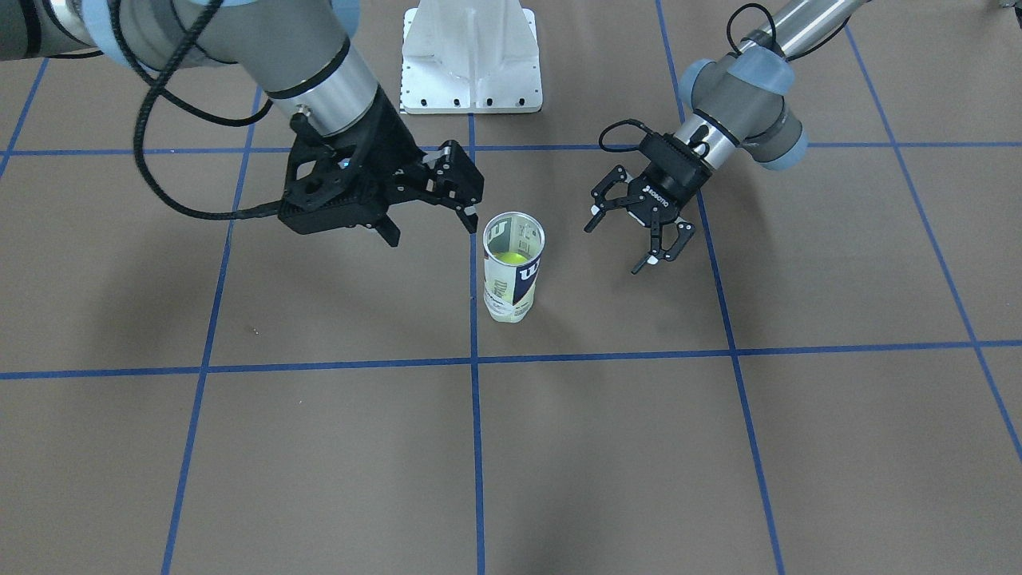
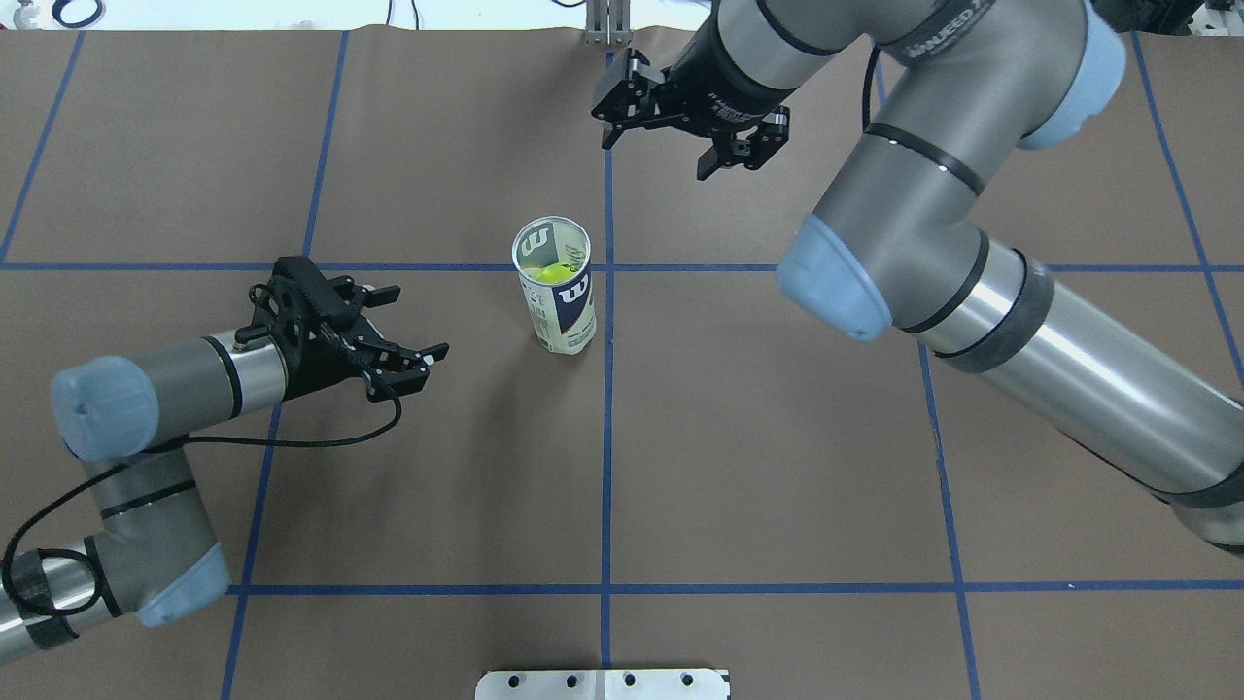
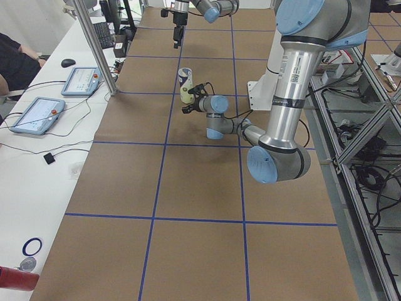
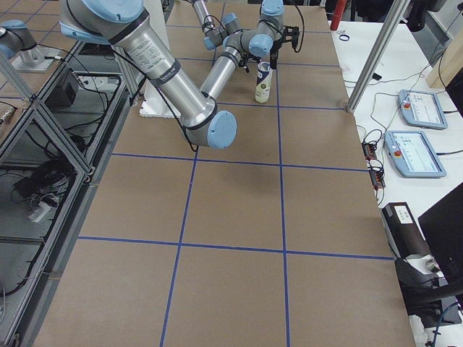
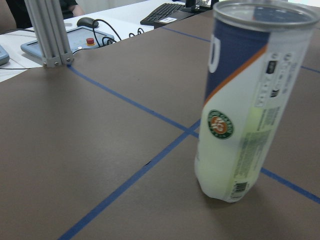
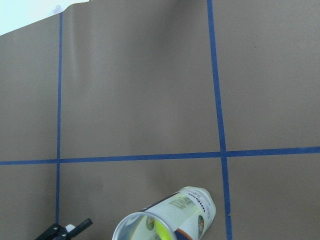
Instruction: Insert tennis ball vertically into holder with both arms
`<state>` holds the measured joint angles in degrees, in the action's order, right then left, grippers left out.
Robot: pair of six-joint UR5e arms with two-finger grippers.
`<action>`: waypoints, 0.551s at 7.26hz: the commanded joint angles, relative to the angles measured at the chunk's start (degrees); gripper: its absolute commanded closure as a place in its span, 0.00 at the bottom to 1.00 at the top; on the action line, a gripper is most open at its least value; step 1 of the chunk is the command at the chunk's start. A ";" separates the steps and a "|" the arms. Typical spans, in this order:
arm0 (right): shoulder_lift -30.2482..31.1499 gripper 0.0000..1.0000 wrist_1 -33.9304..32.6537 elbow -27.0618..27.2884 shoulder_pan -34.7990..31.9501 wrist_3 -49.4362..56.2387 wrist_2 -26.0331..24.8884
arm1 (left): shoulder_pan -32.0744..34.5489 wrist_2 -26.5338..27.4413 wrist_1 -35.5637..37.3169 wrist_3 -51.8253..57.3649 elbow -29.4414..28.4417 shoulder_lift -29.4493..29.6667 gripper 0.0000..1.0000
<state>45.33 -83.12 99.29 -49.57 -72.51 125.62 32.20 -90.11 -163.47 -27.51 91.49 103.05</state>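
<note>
The holder (image 2: 559,292), a clear can with a navy-and-white "W" label, stands upright near the middle of the table (image 2: 777,437). A yellow-green tennis ball (image 2: 552,274) lies inside it, below the silver rim, and also shows from the front (image 1: 512,258). My left gripper (image 2: 416,321) is open, low over the table on the can's left side, a short gap away, holding nothing. The left wrist view shows the holder (image 5: 245,110) close and to the right. My right gripper (image 2: 653,158) hangs open and empty beyond the can, higher up. The holder (image 6: 170,217) sits at the bottom edge of the right wrist view.
The white pedestal base (image 1: 471,56) stands at the robot's edge of the table. Blue tape lines (image 2: 606,437) grid the brown surface. An aluminium post (image 5: 47,32) and control tablets (image 3: 37,113) stand on a side bench beyond the table's far edge.
</note>
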 commanded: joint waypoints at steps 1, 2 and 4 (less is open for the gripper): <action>4.92 0.01 -0.37 1.35 -9.44 4.90 8.89 | 11.85 -10.91 13.27 -0.69 0.97 0.22 0.01; 7.73 0.01 -0.46 1.26 -13.41 9.10 11.81 | 18.27 -17.41 23.45 -0.79 1.23 0.57 0.01; 16.15 0.01 -0.81 1.26 -19.91 24.61 13.93 | 32.08 -39.25 50.23 3.40 0.19 8.00 0.01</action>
<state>56.26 -83.60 100.57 -65.07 -57.73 137.77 56.37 -116.67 -129.27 -26.91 92.40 106.43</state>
